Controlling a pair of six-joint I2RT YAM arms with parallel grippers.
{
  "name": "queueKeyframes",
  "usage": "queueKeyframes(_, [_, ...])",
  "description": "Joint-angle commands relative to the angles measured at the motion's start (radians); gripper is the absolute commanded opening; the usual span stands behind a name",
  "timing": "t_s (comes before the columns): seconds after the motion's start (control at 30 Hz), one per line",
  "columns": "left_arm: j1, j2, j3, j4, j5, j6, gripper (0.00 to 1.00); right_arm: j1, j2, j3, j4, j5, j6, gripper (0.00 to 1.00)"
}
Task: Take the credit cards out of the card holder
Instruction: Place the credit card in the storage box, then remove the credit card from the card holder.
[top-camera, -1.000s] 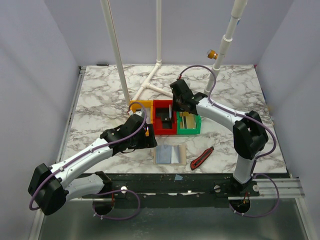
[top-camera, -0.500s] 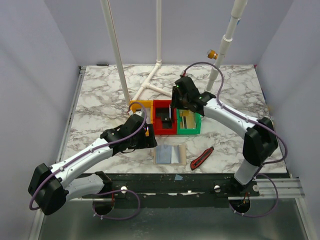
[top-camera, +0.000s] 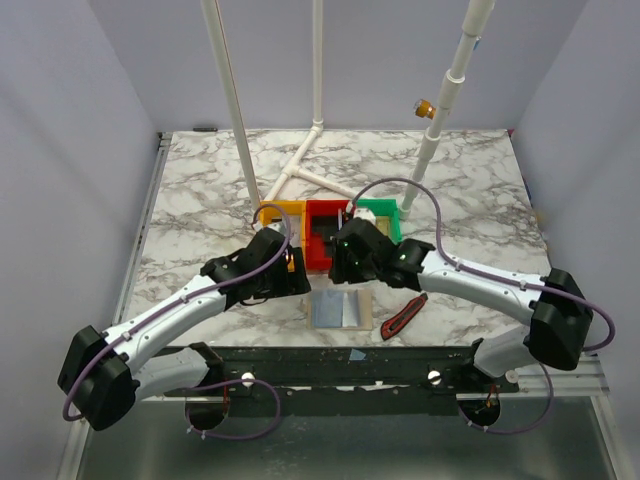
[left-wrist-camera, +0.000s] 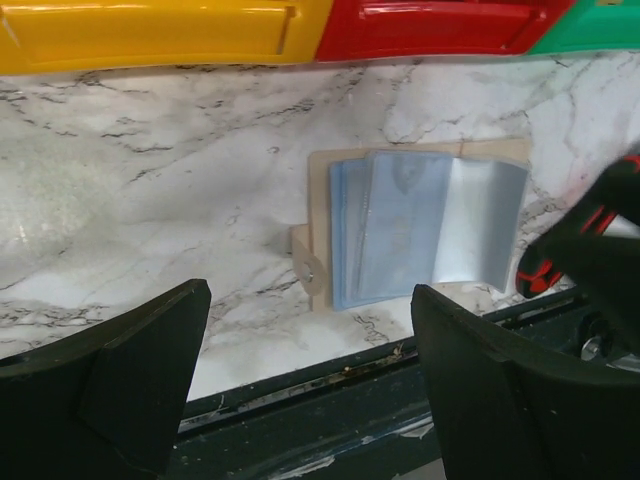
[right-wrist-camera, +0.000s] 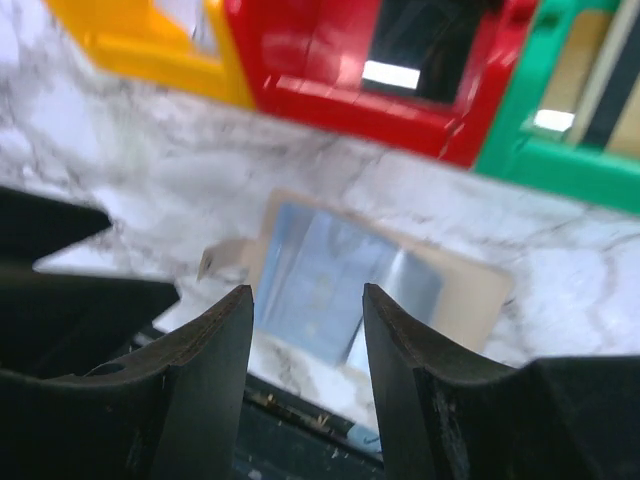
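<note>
The card holder (top-camera: 341, 308) lies open and flat near the table's front edge, tan-brown with blue-grey pockets; it also shows in the left wrist view (left-wrist-camera: 415, 225) and the right wrist view (right-wrist-camera: 365, 280). No card shows clearly in its pockets. A yellowish-gold credit card (right-wrist-camera: 572, 62) lies in the green bin (right-wrist-camera: 540, 150). My left gripper (top-camera: 288, 270) hovers just left of the holder, open and empty (left-wrist-camera: 310, 395). My right gripper (top-camera: 342, 262) hangs above the holder's far edge, open and empty (right-wrist-camera: 308, 350).
Yellow bin (top-camera: 281, 211), red bin (top-camera: 322, 238) and green bin (top-camera: 380, 212) stand in a row behind the holder. A red-and-black tool (top-camera: 403, 315) lies right of the holder. White pipes (top-camera: 300, 165) stand at the back. The table's front edge (left-wrist-camera: 300, 375) is close.
My right arm has swung from above the red and green bins toward the front, and its gripper now hangs over the holder. The left arm and holder have not moved.
</note>
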Motion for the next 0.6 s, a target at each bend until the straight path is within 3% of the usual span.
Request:
queueKeyframes(0.0, [0.061,-0.030,-0.053,0.002,0.021,-0.003,0.84,0.106,0.028,-0.023,-0.022,0.074,0.093,0.52])
queueKeyframes(0.27, [0.144,-0.104,-0.094,-0.014,0.022,0.009,0.84,0.261,0.191,0.043,-0.064,0.171,0.120,0.52])
queueKeyframes(0.57, [0.162,-0.126,-0.110,-0.018,0.055,0.015,0.84,0.285,0.271,0.049,-0.070,0.201,0.129,0.52])
